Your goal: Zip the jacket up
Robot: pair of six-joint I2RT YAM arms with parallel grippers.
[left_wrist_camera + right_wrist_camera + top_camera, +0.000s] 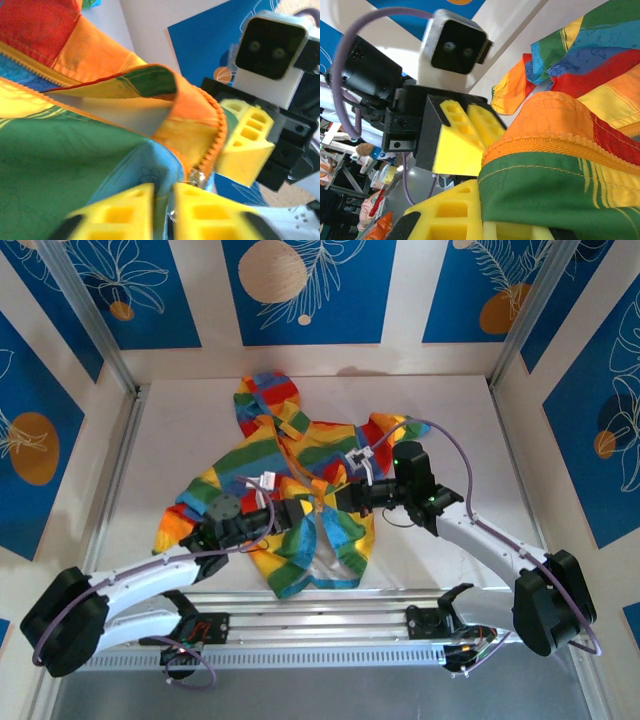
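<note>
The rainbow-striped jacket (300,440) lies on the white table (460,430), hood toward the back, with its lower front lifted where both grippers meet. My left gripper (308,508) reaches in from the left. Its yellow fingers (120,210) are shut on the jacket's blue front edge (165,170), right by the metal zipper slider (196,176). The orange zipper teeth (217,135) run up from there. My right gripper (345,497) comes from the right. It is shut (487,225) on the green and orange front edge (560,190), facing the left gripper's fingers (462,145).
An aluminium rail (330,625) with the arm bases runs along the near edge. Blue-patterned walls (300,290) close the back and sides. Bare table lies left (170,440) and right of the jacket.
</note>
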